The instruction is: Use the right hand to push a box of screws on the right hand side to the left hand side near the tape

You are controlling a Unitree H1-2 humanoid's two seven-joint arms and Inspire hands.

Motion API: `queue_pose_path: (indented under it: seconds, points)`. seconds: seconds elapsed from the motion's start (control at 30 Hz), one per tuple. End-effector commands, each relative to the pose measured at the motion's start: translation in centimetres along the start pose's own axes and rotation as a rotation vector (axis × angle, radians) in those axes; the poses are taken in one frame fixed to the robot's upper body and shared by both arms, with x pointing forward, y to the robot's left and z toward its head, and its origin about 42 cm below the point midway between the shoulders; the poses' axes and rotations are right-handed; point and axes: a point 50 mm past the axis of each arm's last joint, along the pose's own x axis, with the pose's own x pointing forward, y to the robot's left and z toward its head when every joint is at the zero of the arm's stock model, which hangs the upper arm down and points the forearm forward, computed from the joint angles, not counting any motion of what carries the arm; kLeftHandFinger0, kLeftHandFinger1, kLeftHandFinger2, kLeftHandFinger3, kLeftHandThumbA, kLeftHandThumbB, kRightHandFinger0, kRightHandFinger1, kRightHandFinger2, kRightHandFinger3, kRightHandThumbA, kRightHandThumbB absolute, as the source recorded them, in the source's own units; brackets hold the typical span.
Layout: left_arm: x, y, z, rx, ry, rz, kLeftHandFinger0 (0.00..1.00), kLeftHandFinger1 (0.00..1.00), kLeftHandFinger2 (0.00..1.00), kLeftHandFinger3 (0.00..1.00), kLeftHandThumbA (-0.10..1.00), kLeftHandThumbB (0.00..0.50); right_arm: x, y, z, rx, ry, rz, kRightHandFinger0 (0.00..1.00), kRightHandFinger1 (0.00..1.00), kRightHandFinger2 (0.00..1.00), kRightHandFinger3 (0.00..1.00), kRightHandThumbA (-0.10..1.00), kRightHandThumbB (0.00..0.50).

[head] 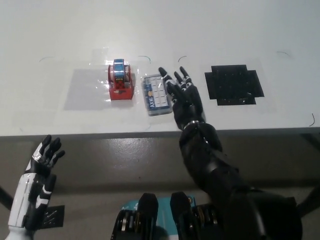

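A clear plastic box of screws [155, 95] with a blue-and-white label lies on the white table [160, 30]. Just to its left stands a red tape dispenser [120, 81] with a blue-topped roll. My black right hand [183, 95] is open, fingers spread and pointing away from me, its side pressed against the box's right edge. My white left hand [46, 154] rests open at the lower left, below the table's front edge.
A black cross-shaped mat [233, 85] lies on the table to the right of my right hand. A clear plastic sheet [85, 90] covers the table left of the dispenser. The table's front edge [100, 134] runs across the picture's middle.
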Motion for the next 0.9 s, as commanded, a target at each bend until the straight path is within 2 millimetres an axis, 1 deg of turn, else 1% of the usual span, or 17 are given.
queue_pose_path:
  seconds: [0.0,0.1,0.17,0.23,0.33,0.37,0.4,0.43,0.53,0.6,0.63,0.67,0.73,0.8,0.83,0.87]
  points:
    - [1.0,0.6,1.3,0.005,-0.073,-0.014,1.0,1.0,1.0,1.0,0.82,0.136,-0.3,2.2,-1.1,-0.12,0.038,0.03,1.0,1.0,1.0,1.0,1.0,0.32]
    - [1.1,0.4,1.3,-0.003,-0.073,-0.011,1.0,1.0,1.0,1.0,0.82,0.139,-0.7,2.4,-1.9,-0.124,0.052,0.045,1.0,1.0,1.0,1.0,1.0,0.311]
    - [1.2,0.5,1.4,-0.007,-0.078,-0.015,1.0,1.0,1.0,1.0,0.81,0.13,-0.8,2.8,-2.2,-0.113,0.062,0.05,1.0,1.0,1.0,1.0,1.0,0.32]
    - [1.2,0.6,1.4,-0.001,-0.083,-0.013,1.0,1.0,1.0,1.0,0.81,0.127,-0.8,3.1,-2.2,-0.107,0.065,0.05,1.0,1.0,1.0,1.0,1.0,0.312]
    - [1.2,0.7,1.5,0.007,-0.083,-0.016,1.0,1.0,1.0,1.0,0.81,0.121,-0.7,3.8,-2.1,-0.027,0.068,0.038,1.0,1.0,1.0,1.0,1.0,0.312]
    - [1.3,0.7,1.5,0.007,-0.084,-0.017,1.0,1.0,1.0,1.0,0.81,0.12,-0.7,3.9,-2.0,-0.002,0.067,0.032,1.0,1.0,1.0,1.0,1.0,0.316]
    - [1.4,0.7,1.5,0.001,-0.094,-0.019,1.0,1.0,1.0,1.0,0.81,0.118,-0.7,4.3,-2.0,0.023,0.073,0.026,1.0,1.0,1.0,1.0,1.0,0.332]
    - [1.4,0.7,1.5,0.0,-0.095,-0.019,1.0,1.0,1.0,1.0,0.81,0.118,-0.7,4.4,-1.9,0.029,0.071,0.025,1.0,1.0,1.0,1.0,1.0,0.327]
    - [1.5,0.7,1.5,-0.005,-0.087,-0.014,1.0,1.0,1.0,1.0,0.8,0.137,-0.7,4.8,-2.0,0.121,0.088,0.008,1.0,1.0,1.0,1.0,1.0,0.344]
    - [1.5,0.7,1.5,-0.002,-0.09,-0.014,1.0,1.0,1.0,1.0,0.8,0.136,-0.7,5.2,-2.1,0.183,0.091,-0.01,1.0,1.0,1.0,1.0,1.0,0.328]
    - [1.5,0.7,1.5,-0.002,-0.091,-0.015,1.0,1.0,1.0,1.0,0.81,0.138,-0.8,5.5,-2.3,0.209,0.103,-0.027,1.0,1.0,1.0,1.0,1.0,0.336]
    - [1.5,0.7,1.5,-0.001,-0.093,-0.018,1.0,1.0,1.0,1.0,0.81,0.128,-0.8,5.5,-2.4,0.23,0.107,-0.037,1.0,1.0,1.0,1.0,1.0,0.333]
    - [1.6,0.7,1.6,0.0,-0.086,-0.014,1.0,1.0,1.0,1.0,0.81,0.136,-0.9,5.6,-2.6,0.247,0.119,-0.045,1.0,1.0,1.0,1.0,1.0,0.332]
    - [1.7,0.7,1.6,-0.008,-0.089,-0.013,1.0,1.0,1.0,1.0,0.8,0.126,-0.9,5.7,-2.7,0.264,0.124,-0.05,1.0,1.0,1.0,1.0,1.0,0.324]
    - [1.7,0.8,1.6,-0.006,-0.091,-0.014,1.0,1.0,1.0,1.0,0.79,0.12,-1.0,5.6,-2.6,0.273,0.117,-0.062,1.0,1.0,1.0,1.0,1.0,0.305]
    - [1.7,0.7,1.6,-0.006,-0.088,-0.013,1.0,1.0,1.0,1.0,0.79,0.129,-0.9,5.6,-2.5,0.27,0.11,-0.069,1.0,1.0,1.0,1.0,1.0,0.293]
